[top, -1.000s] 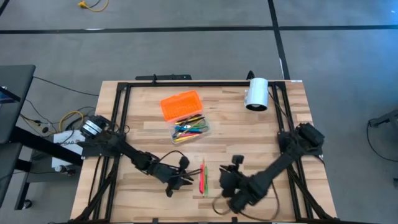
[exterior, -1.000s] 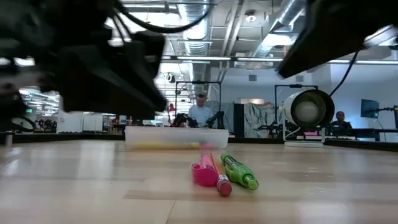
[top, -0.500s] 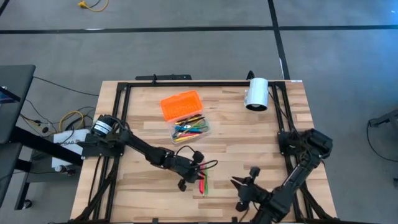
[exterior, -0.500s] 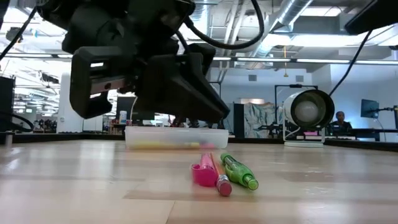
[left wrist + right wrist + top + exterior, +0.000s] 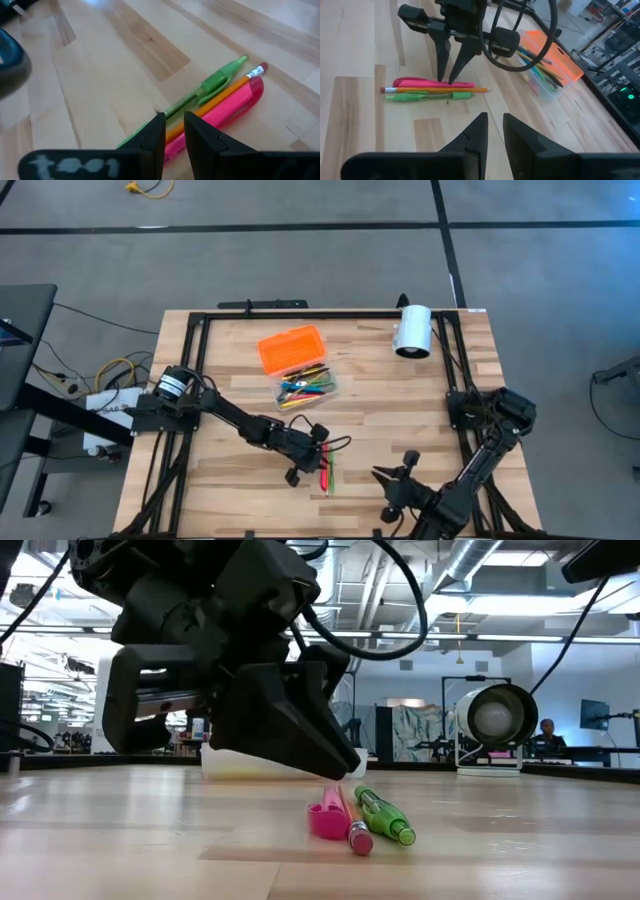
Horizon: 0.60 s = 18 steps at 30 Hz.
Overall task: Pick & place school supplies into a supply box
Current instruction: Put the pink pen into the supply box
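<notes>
Reaching for the next pick. Left gripper (image 5: 311,467) poised just over the pencil (image 5: 210,102), fingers a narrow gap apart, clamped on nothing. Pencil between green pen (image 5: 200,92) and pink pen (image 5: 225,110), near the supply box (image 5: 305,386). Next: lower, straddle pencil, close. Right gripper (image 5: 386,480) waiting nearby, fingers slightly apart, empty.

1. Three supplies are seen side by side on the table: one pink pen (image 5: 327,818), one orange pencil (image 5: 352,822) and one green pen (image 5: 382,815).
2. One clear box (image 5: 305,388) is counted, with one orange lid (image 5: 291,349) beside it.
3. More pens are held in the box; their number cannot be told.
4. One white cylinder (image 5: 411,331) is counted.
5. Two arms are counted.
</notes>
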### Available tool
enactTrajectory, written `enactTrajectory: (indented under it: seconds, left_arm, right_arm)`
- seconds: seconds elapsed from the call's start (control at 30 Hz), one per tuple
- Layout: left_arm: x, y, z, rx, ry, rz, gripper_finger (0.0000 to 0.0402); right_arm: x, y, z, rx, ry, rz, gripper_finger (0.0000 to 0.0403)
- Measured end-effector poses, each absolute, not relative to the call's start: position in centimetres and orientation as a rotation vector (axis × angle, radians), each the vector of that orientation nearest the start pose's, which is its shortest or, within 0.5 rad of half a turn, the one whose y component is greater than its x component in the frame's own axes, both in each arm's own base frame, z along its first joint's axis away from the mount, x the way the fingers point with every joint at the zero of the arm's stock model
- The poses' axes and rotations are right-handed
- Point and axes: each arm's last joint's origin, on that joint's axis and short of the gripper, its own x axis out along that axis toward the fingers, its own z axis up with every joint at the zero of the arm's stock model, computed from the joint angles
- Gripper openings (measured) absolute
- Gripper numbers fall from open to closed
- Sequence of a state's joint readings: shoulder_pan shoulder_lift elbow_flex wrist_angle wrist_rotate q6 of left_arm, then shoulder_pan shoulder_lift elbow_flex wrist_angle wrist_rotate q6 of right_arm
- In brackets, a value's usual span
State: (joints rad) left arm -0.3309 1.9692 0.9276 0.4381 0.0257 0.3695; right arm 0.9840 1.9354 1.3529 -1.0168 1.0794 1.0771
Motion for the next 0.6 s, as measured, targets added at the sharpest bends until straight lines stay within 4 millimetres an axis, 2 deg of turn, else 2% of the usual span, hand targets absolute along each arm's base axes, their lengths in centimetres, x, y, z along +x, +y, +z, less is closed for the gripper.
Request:
enactTrajectory:
  seconds: [0.4, 0.6]
  left_arm:
    - [35.83, -11.76, 10.48, 0.381, 0.563, -0.46, 0.0061]
    - [35.43, -11.69, 10.04, 0.352, 0.645, -0.464, 0.0061]
  right_arm:
    - [21.52, 27.68, 18.4, -0.349, 0.618, -0.447, 0.0054]
    - [21.51, 27.69, 18.4, -0.349, 0.619, -0.447, 0.0054]
